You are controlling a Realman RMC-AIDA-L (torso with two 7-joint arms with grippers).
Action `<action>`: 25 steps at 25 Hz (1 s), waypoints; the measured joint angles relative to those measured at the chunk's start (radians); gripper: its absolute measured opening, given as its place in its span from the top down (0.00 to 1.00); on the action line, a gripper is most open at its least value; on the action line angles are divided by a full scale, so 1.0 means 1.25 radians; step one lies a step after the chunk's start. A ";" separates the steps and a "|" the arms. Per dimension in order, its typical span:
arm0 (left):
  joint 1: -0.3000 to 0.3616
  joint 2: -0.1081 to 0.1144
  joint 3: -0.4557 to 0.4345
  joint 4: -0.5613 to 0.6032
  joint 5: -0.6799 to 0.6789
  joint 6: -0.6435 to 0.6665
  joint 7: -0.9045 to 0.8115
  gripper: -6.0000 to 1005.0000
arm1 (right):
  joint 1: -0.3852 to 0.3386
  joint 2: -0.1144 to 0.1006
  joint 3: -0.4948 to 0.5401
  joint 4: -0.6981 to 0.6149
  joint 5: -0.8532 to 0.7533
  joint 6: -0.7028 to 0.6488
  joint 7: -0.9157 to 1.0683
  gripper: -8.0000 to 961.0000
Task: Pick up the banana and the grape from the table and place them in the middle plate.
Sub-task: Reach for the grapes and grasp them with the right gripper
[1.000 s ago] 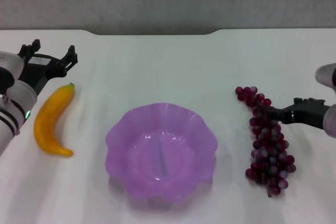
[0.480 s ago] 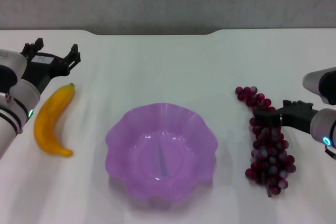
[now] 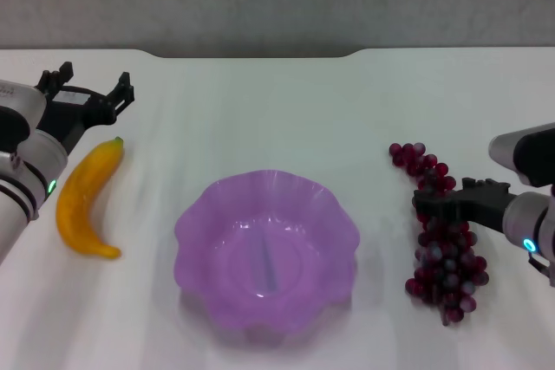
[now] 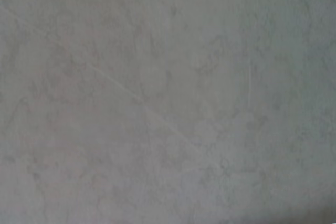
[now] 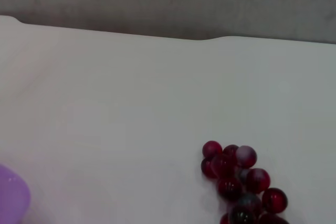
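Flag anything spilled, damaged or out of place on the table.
Nothing stands out. The banana and the grape bunch lie intact on the table, either side of the upright purple bowl. No loose grapes are visible.

The middle bowl (image 3: 267, 253) looks like translucent glossy plastic; the banana (image 3: 85, 197) is smooth, the grape (image 3: 442, 249) shiny, the worktop (image 3: 260, 110) matt white.

White-grey arms, black hands, small lit indicators

The left end effector (image 3: 89, 93) hovers at far left, fingers spread; the right end effector (image 3: 427, 205) reaches in low from the right.
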 joint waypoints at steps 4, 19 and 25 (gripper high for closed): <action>-0.001 0.000 0.001 0.000 0.000 0.000 0.000 0.11 | 0.017 0.000 -0.026 0.031 0.025 -0.024 0.000 0.07; -0.003 -0.001 0.001 0.000 0.000 0.001 -0.001 0.11 | 0.023 0.001 -0.109 0.063 0.091 -0.083 0.002 0.08; -0.003 -0.001 0.001 0.000 0.000 0.001 0.000 0.11 | 0.021 0.003 -0.115 0.078 0.100 -0.088 0.002 0.08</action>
